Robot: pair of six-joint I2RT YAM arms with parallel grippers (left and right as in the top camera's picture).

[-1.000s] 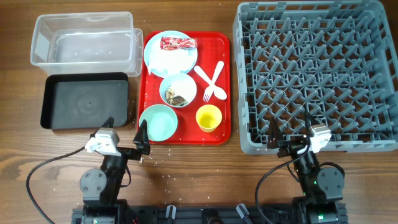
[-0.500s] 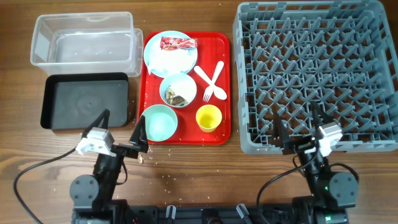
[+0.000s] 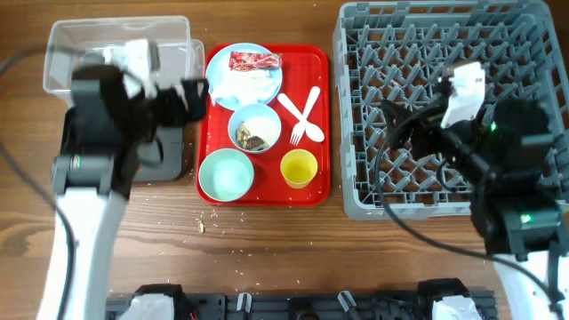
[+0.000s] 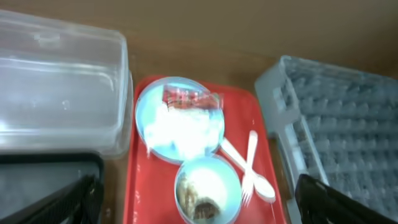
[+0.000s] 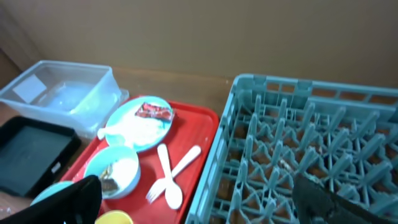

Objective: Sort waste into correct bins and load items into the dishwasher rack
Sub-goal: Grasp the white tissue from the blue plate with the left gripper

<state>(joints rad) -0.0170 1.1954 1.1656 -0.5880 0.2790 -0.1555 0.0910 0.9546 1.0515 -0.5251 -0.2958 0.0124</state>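
Observation:
On the red tray (image 3: 322, 89) a pale blue plate (image 3: 224, 69) holds a red-and-white wrapper (image 3: 255, 61) and white tissue (image 3: 247, 83). A bowl (image 3: 255, 130) holds brown food scraps. An empty bowl (image 3: 226, 174), a yellow cup (image 3: 298, 168) and a white fork and spoon (image 3: 302, 114) lie beside it. My left gripper (image 3: 151, 93) is open and empty, high over the tub and black tray; its view looks down on the plate (image 4: 180, 121). My right gripper (image 3: 444, 133) is open and empty above the grey rack (image 3: 524, 53).
The clear tub (image 3: 62, 53) stands at the far left. The black tray (image 5: 31, 152) lies in front of it, mostly hidden under my left arm in the overhead view. Crumbs dot the wood near the table's front edge (image 3: 201, 226).
Both arms rose from low at the table's front edge and swung forward, the left over the tub and black tray, the right over the rack. Both grippers stayed open.

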